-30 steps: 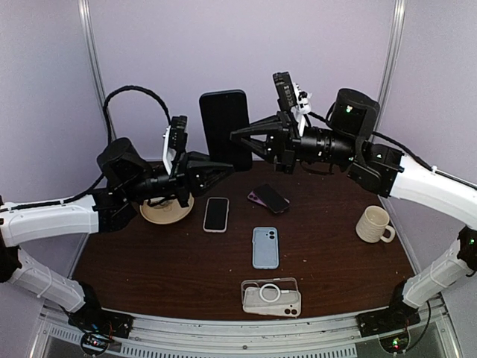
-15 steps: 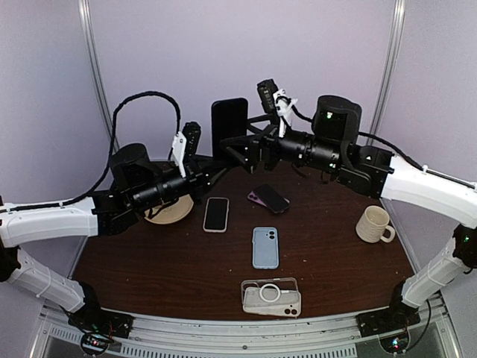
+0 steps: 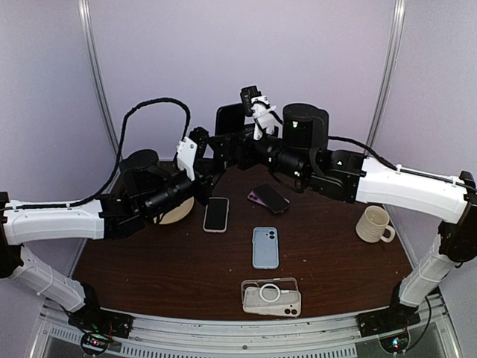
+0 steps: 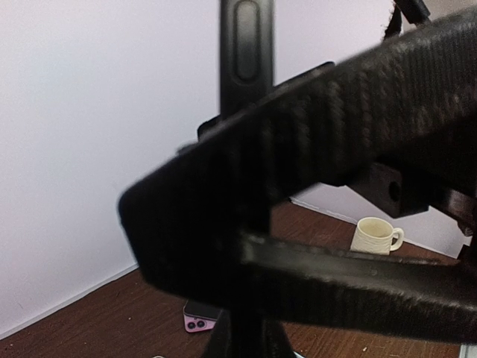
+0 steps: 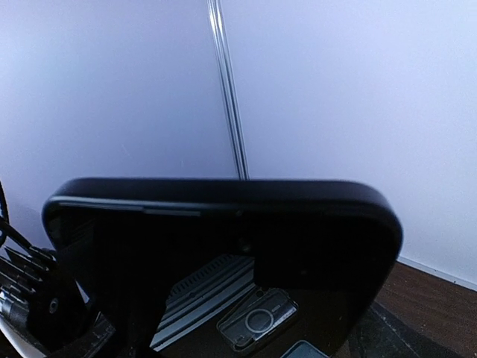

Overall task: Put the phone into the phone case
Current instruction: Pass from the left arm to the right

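Observation:
A black phone [image 3: 229, 119] stands upright in the air at the back centre, a matte black case rim [image 5: 223, 190] round its glossy screen. My left gripper [image 3: 215, 158] is shut on its lower end from below. In the left wrist view the phone's edge [image 4: 246, 52] rises straight up from my jaws. My right gripper [image 3: 240, 143] comes in from the right and is open. Its two textured fingers [image 4: 313, 149] stand apart and cross in front of the phone. The screen [image 5: 223, 283] fills the lower half of the right wrist view, hiding the right fingers there.
On the brown table lie a white-edged phone [image 3: 216, 214], a purple phone [image 3: 268, 198], a blue case [image 3: 265, 247] and a clear ringed case [image 3: 271, 297]. A cream mug [image 3: 374, 224] stands at the right. A beige disc [image 3: 168, 212] sits under the left arm.
The phone has come down and turned narrower to the top camera. The right arm swung left, close beside the left gripper. Its jaws, shut on the phone's edge a second ago, have opened.

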`<action>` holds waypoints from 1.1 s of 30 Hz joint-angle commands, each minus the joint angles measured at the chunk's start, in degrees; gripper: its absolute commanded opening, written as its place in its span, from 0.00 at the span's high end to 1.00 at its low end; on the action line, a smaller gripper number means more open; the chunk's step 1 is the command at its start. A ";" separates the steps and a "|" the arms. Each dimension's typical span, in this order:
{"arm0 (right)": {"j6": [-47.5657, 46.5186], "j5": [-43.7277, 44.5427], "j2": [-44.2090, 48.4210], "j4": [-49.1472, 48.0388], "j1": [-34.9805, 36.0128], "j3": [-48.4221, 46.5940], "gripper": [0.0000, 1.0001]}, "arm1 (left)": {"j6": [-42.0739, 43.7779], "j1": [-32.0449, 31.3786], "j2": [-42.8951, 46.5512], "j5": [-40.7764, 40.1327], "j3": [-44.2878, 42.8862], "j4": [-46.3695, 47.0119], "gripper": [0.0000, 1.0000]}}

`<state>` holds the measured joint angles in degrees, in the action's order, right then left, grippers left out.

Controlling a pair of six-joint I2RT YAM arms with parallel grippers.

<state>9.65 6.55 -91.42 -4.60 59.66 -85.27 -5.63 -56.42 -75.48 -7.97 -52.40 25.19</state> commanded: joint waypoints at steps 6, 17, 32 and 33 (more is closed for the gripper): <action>1.80 2.85 -0.86 -0.74 0.02 -2.77 0.17 | 0.56 -0.27 0.45 -2.29 -2.03 4.76 1.00; -0.12 -0.12 -0.51 2.05 -0.07 -3.12 0.69 | -2.85 -0.26 -0.85 1.73 -1.81 2.34 0.81; 13.32 14.36 -2.54 20.13 -2.61 6.52 1.00 | -10.01 2.69 -0.75 -2.96 -1.08 -28.30 0.03; 15.83 16.40 -3.52 21.52 -2.64 6.60 1.00 | -11.05 3.58 -1.59 -3.73 -1.77 -31.04 0.03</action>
<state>17.15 14.00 -92.33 11.49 57.63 -79.29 -12.45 -55.53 -75.61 -7.35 -51.94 7.53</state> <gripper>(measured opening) 0.744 0.974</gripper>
